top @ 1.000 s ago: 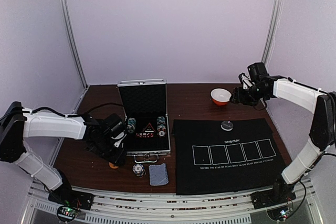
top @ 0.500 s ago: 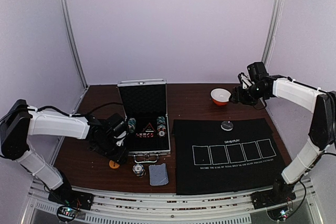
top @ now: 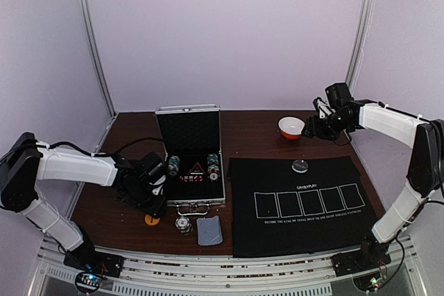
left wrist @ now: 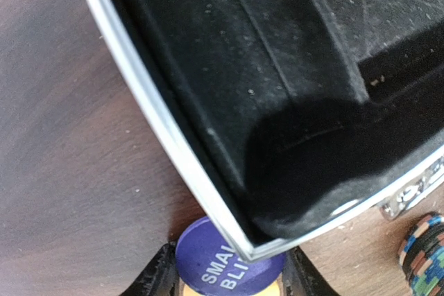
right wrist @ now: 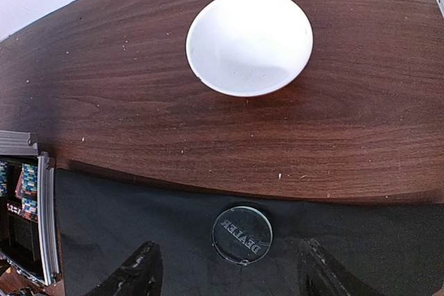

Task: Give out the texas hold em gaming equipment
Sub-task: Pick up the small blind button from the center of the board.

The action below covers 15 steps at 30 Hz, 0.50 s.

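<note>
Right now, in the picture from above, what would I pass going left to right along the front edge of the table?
orange disc → small chip stack → grey-blue playing cards → black felt mat

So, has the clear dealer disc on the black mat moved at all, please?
No. The dealer disc stays near the far edge of the black mat, just beyond the printed card boxes.

Round purple-blue disc (left wrist: 222, 258): white lettering. Rectangular black felt mat (top: 277, 178): white outlines. Round bowl (top: 291, 127): white inside, orange outside. Wooden surface (top: 250, 129): dark brown grain.
</note>
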Tool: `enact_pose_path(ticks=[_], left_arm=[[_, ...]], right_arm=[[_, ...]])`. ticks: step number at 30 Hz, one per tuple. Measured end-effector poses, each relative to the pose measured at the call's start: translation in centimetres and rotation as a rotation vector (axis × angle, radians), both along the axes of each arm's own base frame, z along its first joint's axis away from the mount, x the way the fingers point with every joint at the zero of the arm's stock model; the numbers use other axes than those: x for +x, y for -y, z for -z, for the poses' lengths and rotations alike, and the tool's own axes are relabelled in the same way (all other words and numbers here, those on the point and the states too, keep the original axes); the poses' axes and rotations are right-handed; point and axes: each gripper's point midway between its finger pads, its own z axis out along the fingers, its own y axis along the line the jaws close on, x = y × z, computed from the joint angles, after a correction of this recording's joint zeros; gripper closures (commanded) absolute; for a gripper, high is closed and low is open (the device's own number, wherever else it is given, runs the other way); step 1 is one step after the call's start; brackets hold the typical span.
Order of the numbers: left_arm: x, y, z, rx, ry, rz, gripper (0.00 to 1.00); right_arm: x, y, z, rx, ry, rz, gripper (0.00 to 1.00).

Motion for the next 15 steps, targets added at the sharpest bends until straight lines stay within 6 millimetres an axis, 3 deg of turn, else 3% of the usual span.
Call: enact_pose_path(ticks=[6, 15], left_arm=[[-0.03, -0.04, -0.04, 0.0, -0.001, -0.005, 0.75], [-0.19, -0.29, -0.77, 0.004, 0.0, -0.007, 0.8]], right_arm=[[0.03, -0.16, -0.02, 0.002, 0.0, -0.004, 0.32], [-0.1, -0.32, -0.11, 0.001, -0.006, -0.008, 0.32]])
